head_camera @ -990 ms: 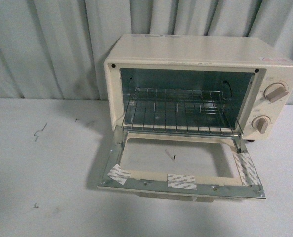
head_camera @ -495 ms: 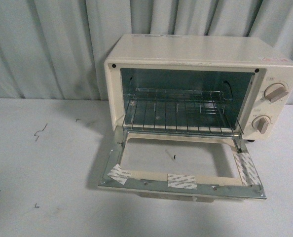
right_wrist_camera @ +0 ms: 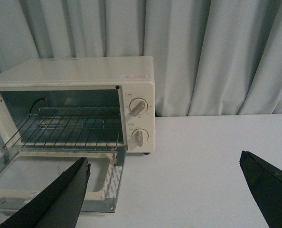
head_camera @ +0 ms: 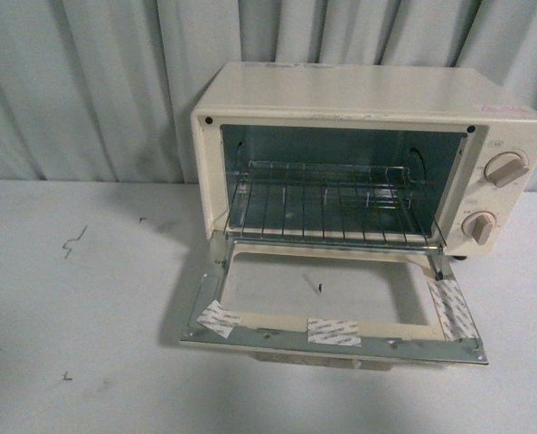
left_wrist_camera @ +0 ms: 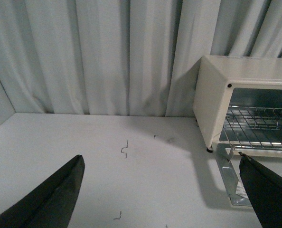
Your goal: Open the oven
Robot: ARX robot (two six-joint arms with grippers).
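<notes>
White tabletop [head_camera: 79, 316] fills the lower part of the front view, matte and scuffed, with a few thin dark squiggle marks [head_camera: 72, 241] toward the left. Behind it hangs a pale grey-green pleated curtain [head_camera: 88, 81] across the whole back. The oven [head_camera: 359, 99] stands on the table right of centre, near the curtain, cream-white, with two round knobs [head_camera: 505, 169] on its right side. Its door [head_camera: 336, 312] lies folded down flat toward the camera, with strips of patterned tape [head_camera: 334, 332] on the metal frame; the wire rack [head_camera: 327, 212] shows inside the open cavity. Neither arm appears in this view.

From the left wrist view, the same curtain [left_wrist_camera: 108, 52] and bare white table [left_wrist_camera: 145, 190] run to a corner at the far side, and the oven's [left_wrist_camera: 212, 99] left end stands near the curtain. The left gripper [left_wrist_camera: 162, 199] is spread wide, its two dark fingers [left_wrist_camera: 51, 199] far apart with nothing between them.

From the right wrist view, the oven [right_wrist_camera: 74, 71] sits against the curtain [right_wrist_camera: 217, 52], door [right_wrist_camera: 55, 185] down on the table [right_wrist_camera: 198, 166]. The right gripper [right_wrist_camera: 164, 199] is likewise spread wide and holds nothing, well clear of the oven.
</notes>
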